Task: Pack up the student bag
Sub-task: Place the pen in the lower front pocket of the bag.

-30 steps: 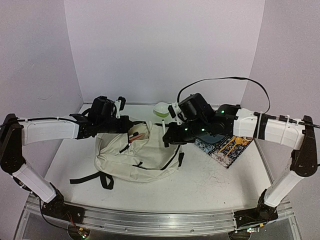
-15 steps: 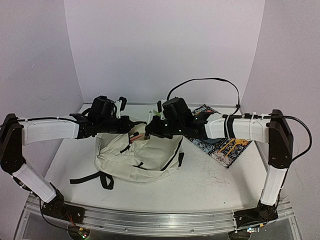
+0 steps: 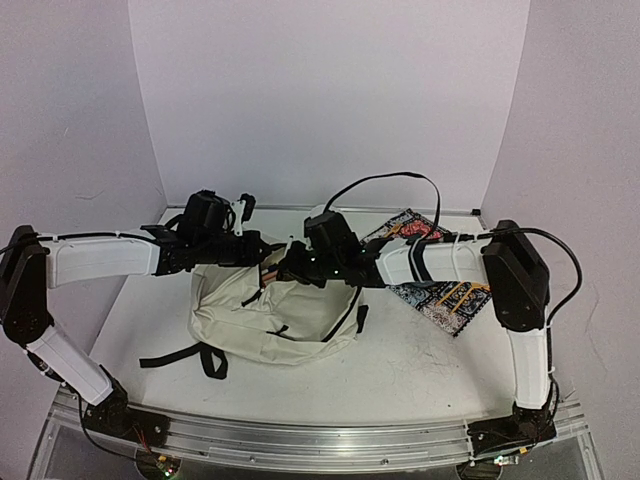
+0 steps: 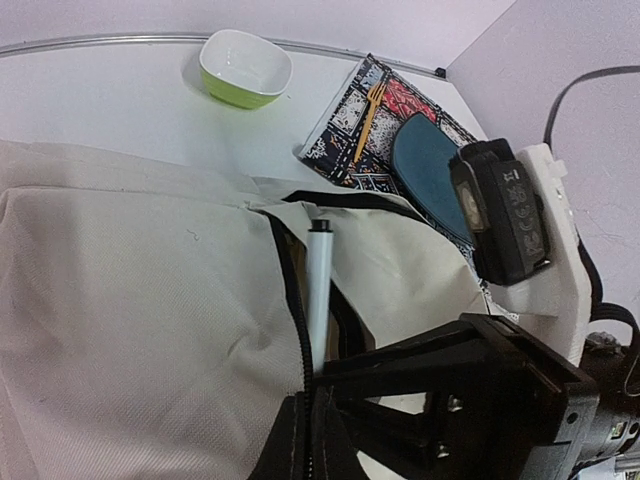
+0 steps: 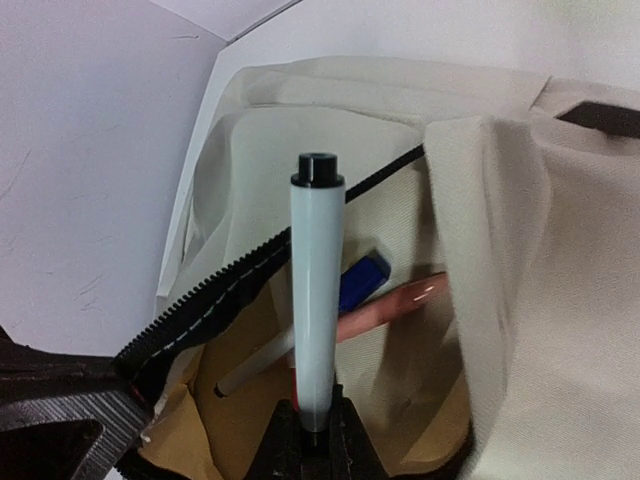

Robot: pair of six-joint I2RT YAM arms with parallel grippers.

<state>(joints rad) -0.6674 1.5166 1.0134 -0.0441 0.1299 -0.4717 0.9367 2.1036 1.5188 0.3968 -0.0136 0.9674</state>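
From above, both pinches lost among the arms at the far mouth of the large soft cream fabric backpack (image 3: 270, 320), mid-table. Shifted left to that opening since a second ago: right gripper (image 5: 312, 435), pinching a white plastic marker (image 5: 316, 300). Left gripper (image 4: 303, 425) clamped on black zipper edge (image 4: 292, 290). Only wrist-side: pink pen (image 5: 390, 305) inside, green bowl (image 4: 245, 66) beyond.

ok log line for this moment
left fingers: shut on bag edge | right fingers: shut on white pen at bag opening | inside: pink pen
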